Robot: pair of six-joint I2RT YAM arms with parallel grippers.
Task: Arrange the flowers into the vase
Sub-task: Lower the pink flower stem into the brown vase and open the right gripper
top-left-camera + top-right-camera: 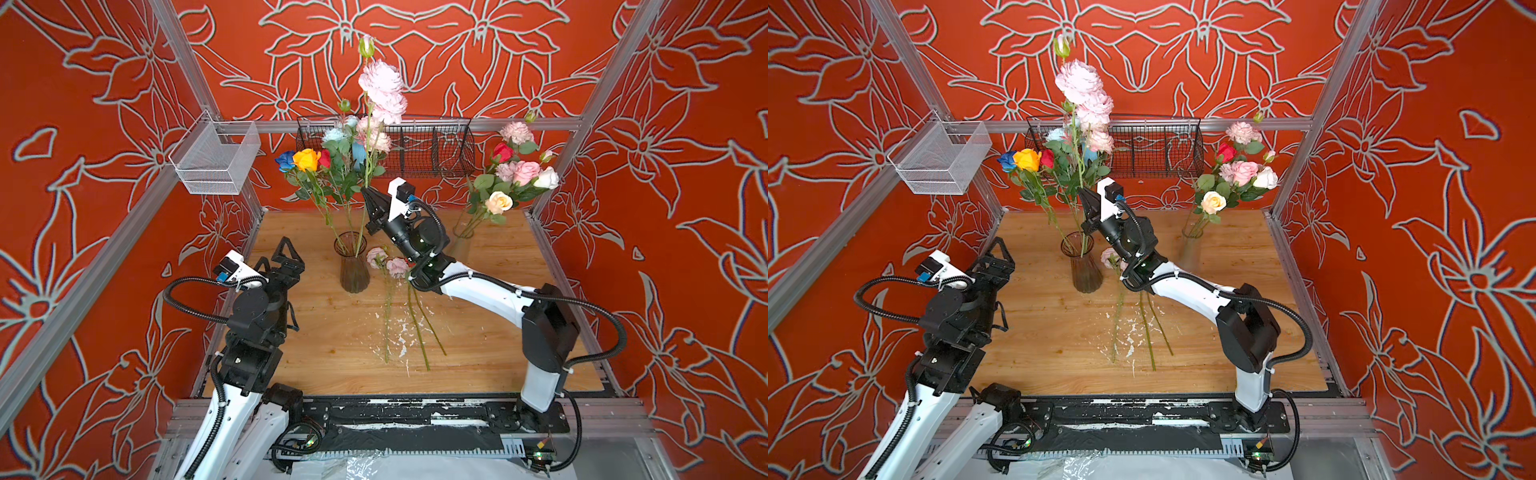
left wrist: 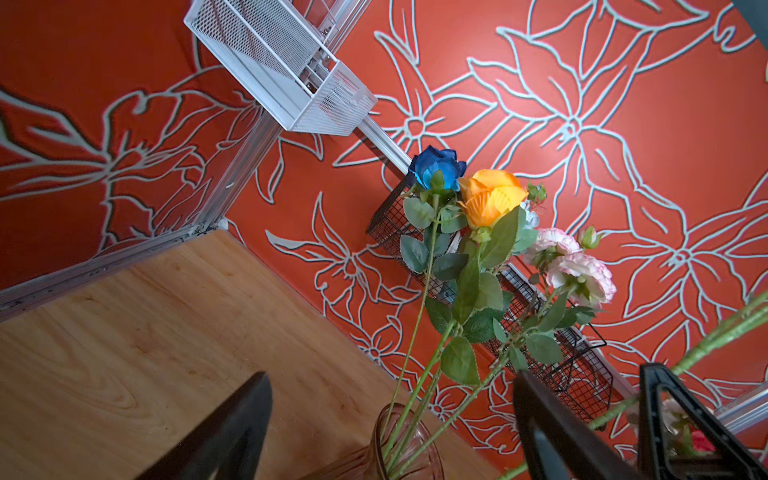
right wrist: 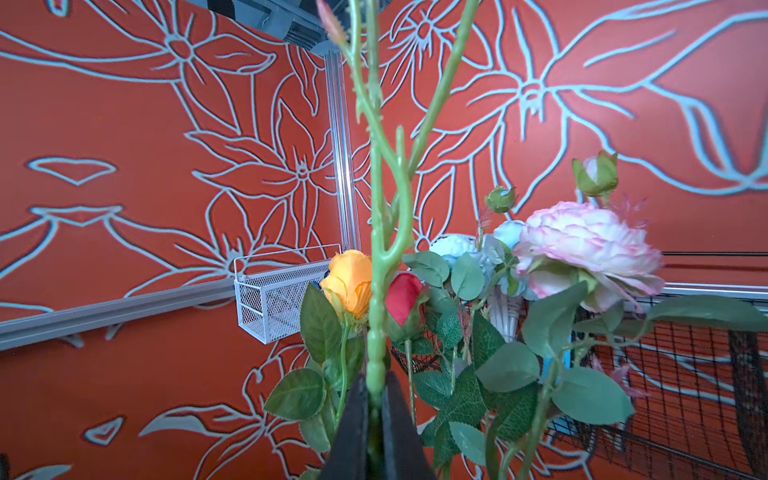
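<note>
Pinching a tall green peony stem (image 3: 376,332) with the right claw (image 3: 375,399), pads pressed together on it, above the ribbed smoky-glass vase (image 1: 354,270) near the middle of the wooden worktop (image 1: 291,353); in both top views, lower end of the stem down inside the vase mouth, big pink blooms (image 1: 380,81) high against the back wall. Standing in the same vase: a blue rose (image 1: 286,160), a yellow rose (image 1: 306,160), a red rose (image 1: 325,158), plus pale blue and pink heads behind. Lying flat on the worktop just beside the vase, partly under the right arm: a few pink flowers (image 1: 397,267), long stems pointing toward the front edge. Holding nothing with the left claw (image 1: 275,254), spread wide, hovering left of the vase and apart from it. At the back right, in a clear vase (image 1: 461,245): a second bunch (image 1: 515,170) of pink, white, cream and red.
</note>
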